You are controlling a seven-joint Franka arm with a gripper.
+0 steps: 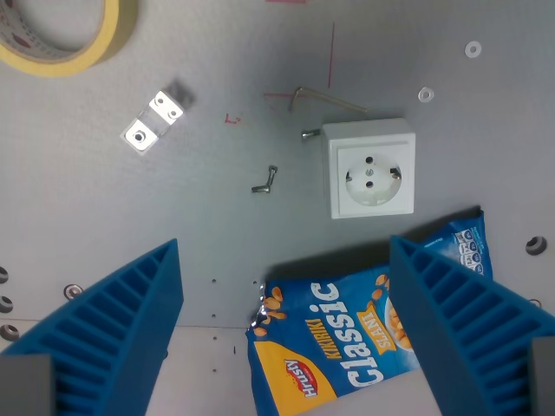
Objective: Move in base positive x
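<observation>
Above the grey tabletop [217,225], the end effector [286,338] hangs released and empty over a peanut bag [347,347]; the translation along base x seems under way, needing only clear travel.

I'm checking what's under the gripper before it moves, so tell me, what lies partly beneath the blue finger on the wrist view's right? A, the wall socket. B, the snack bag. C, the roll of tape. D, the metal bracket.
B: the snack bag runs under the blue finger on the wrist view's right, while the wall socket, roll of tape and metal bracket lie clear of it.
</observation>
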